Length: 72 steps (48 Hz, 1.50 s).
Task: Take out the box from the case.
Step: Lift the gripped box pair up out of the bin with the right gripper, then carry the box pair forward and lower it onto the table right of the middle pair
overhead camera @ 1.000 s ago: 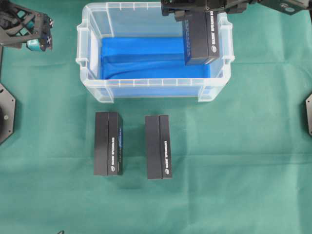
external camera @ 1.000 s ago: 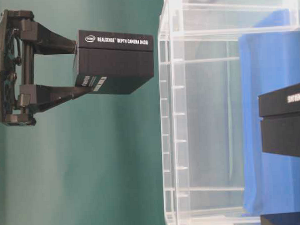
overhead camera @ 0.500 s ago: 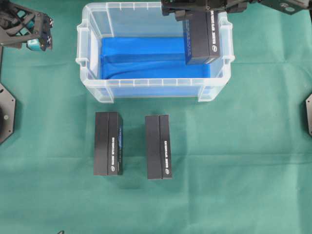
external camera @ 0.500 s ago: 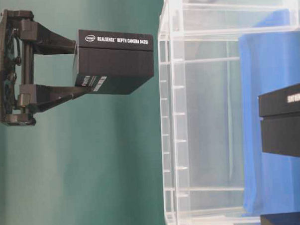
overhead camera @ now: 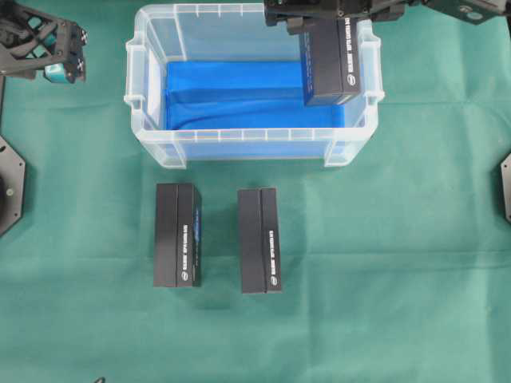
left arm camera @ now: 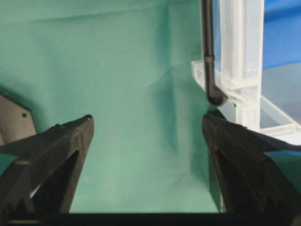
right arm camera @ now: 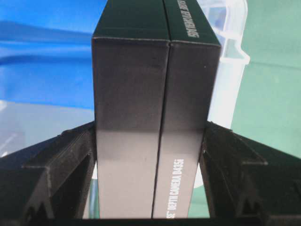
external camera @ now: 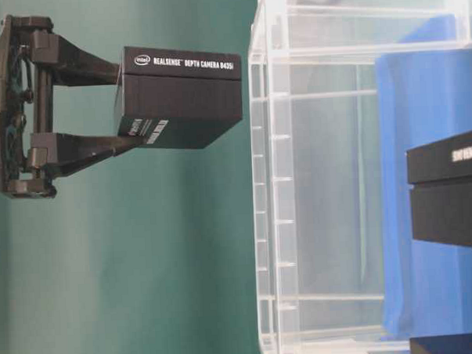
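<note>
The right gripper (right arm camera: pixel 149 141) is clamping a black depth-camera box (overhead camera: pixel 330 64) and holding it above the right end of the clear case (overhead camera: pixel 152 136); next it needs carrying clear of the rim toward the green cloth (overhead camera: pixel 399 279). The left gripper (left arm camera: pixel 148 141) is idling with fingers apart.

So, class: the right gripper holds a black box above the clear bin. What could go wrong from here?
1. The right gripper pinches only one end of the box, so the free end might tilt or slip.
2. The box hangs over the bin by its right rim, and could clip that rim.
3. Two boxes lie in front, so set-down could bump them.
</note>
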{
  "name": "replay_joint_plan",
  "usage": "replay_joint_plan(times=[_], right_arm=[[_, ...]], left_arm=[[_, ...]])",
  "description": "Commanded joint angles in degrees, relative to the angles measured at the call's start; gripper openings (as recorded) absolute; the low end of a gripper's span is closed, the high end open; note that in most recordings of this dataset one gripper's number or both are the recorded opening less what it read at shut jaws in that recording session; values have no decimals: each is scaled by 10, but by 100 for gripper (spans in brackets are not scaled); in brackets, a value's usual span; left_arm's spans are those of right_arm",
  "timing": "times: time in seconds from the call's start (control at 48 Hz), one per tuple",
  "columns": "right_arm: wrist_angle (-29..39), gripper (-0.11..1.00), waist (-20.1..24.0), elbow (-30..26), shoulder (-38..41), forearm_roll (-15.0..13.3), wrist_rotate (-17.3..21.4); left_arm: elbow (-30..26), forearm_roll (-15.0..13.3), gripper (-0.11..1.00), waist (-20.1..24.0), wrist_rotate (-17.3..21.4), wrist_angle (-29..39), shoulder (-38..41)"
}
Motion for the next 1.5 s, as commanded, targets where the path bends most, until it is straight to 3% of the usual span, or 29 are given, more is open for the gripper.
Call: replay_joint_plan(times=[0.0, 0.542, 0.875, 1.292, 1.48], right_arm=[[-1, 66, 2, -16, -30, -2, -2], [-1, 66, 2, -16, -29, -2, -2], [1, 66, 32, -17, -30, 1, 8], [41, 66, 100, -16, -26, -2, 66], [51, 66, 150, -16, -23, -11, 112]], left_arm=[[-7, -1, 94, -1, 0, -3, -5], [-7, 0, 94, -1, 2, -3, -5], [-7, 0, 94, -1, 3, -2, -5], [-7, -1, 94, -1, 3, -3, -5], [-7, 0, 94, -1, 3, -3, -5]])
